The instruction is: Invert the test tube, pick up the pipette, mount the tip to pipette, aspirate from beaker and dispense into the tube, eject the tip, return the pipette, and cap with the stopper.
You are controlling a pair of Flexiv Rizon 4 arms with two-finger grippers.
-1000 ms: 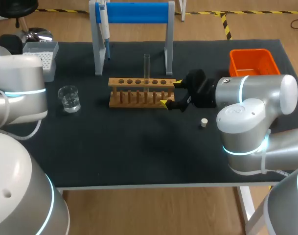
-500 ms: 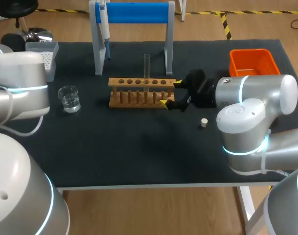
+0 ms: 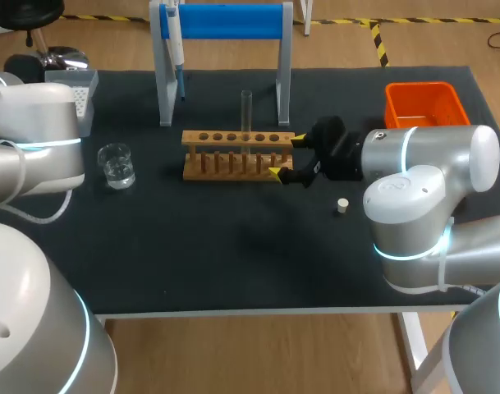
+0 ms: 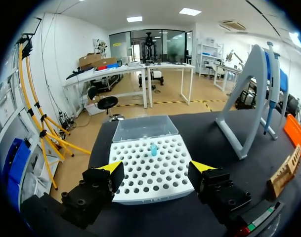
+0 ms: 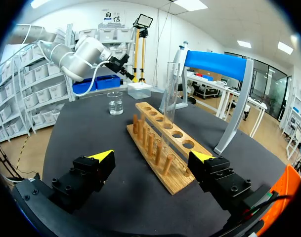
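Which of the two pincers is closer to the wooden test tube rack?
The right pincer, open at the end of the rack. The left pincer is at the tip box instead.

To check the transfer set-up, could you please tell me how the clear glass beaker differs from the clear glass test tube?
The clear glass beaker is short and wide; the clear glass test tube is tall and thin. The beaker stands on the black table; the tube stands in the wooden rack. The beaker holds clear liquid; the tube looks empty. Both are transparent and upright.
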